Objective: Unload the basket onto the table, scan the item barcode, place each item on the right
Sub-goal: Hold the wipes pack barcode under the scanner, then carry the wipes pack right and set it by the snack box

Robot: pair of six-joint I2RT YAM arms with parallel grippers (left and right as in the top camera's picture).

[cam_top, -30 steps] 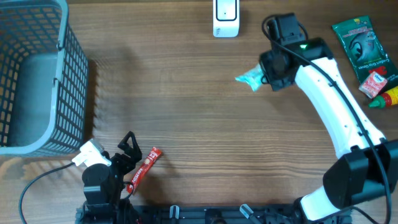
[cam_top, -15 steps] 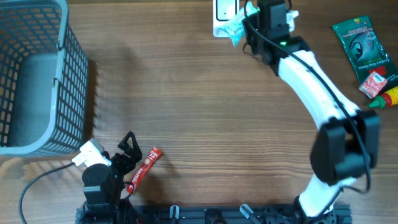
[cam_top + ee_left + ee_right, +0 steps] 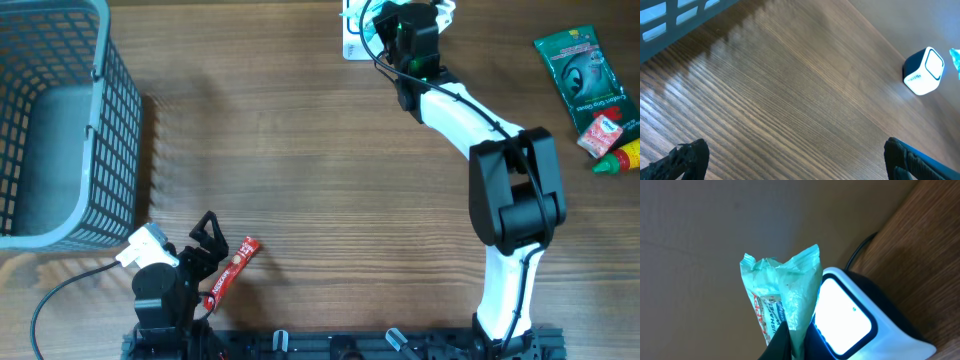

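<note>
Right gripper (image 3: 792, 341): jaws pressed together, pinching the lower end of a pale green packet (image 3: 785, 295). The packet's long axis runs straight out from the fingertips; its crimped far end stands free of the table. In the right wrist view it lies just beside the scanner (image 3: 850, 315), its edge overlapping the corner of the lit white window. The printed face is turned toward the wrist camera. Judged from this, the coming move turns on carrying or turning the packet across that window so that the code faces it.

The right arm alone is at the scanner, at the far edge of the table (image 3: 300, 150). Left gripper (image 3: 205, 240): jaws spread wide and holding nothing, well apart at the near edge, with a red sachet (image 3: 232, 270) just beside it.

Writing: blue lettering on a white panel of the packet, too creased and tilted to read with confidence. The sachet's white lettering and a small mark on the scanner's dark side are likewise too small to read.
</note>
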